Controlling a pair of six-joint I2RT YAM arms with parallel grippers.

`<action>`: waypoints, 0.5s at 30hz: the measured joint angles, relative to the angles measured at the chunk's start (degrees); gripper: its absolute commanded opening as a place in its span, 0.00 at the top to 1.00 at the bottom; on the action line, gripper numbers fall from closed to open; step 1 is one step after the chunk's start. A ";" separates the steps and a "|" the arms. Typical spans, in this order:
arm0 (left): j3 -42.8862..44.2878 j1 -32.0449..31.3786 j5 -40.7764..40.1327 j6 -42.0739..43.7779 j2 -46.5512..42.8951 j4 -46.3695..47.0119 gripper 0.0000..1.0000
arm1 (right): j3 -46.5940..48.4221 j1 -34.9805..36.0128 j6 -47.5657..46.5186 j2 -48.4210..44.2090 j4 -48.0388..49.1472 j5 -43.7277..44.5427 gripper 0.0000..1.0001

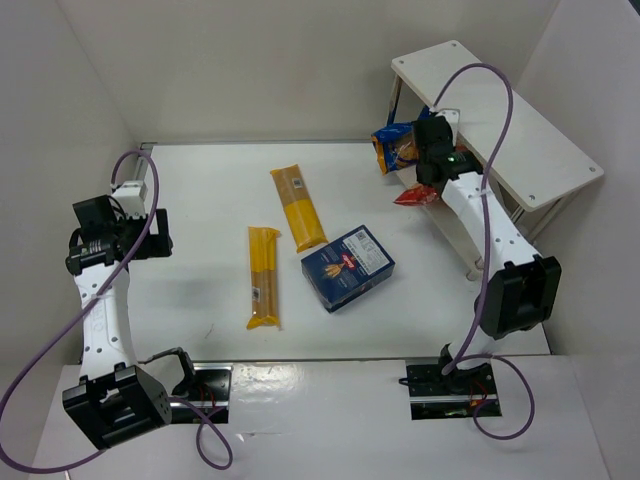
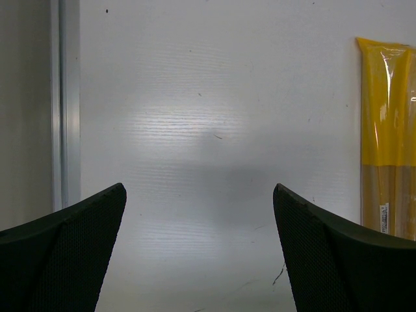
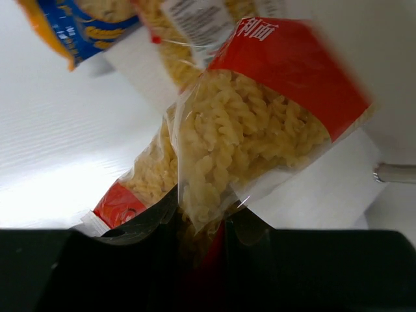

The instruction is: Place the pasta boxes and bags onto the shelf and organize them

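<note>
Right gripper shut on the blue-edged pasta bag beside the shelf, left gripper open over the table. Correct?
No: the right gripper is shut on the red-edged pasta bag, as the right wrist view shows; the blue-edged bag sits ungripped beyond it. Beside the shelf and left gripper open over the table both hold.

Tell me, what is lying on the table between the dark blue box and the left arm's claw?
A long yellow spaghetti packet lies between the dark blue box and the open left gripper; the top view shows it.
</note>
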 measured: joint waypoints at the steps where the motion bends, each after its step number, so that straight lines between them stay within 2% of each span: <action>1: 0.00 0.00 0.00 0.00 0.00 0.02 0.01 | -0.55 -0.68 -0.22 -0.68 0.04 0.55 1.00; 6: 0.00 0.00 0.04 0.00 0.04 0.07 0.01 | -3.08 -3.98 -1.88 -3.98 0.15 2.32 1.00; 15: 0.00 0.00 0.44 0.02 0.44 0.09 0.01 | -10.45 -4.46 -4.20 -6.88 1.70 3.89 1.00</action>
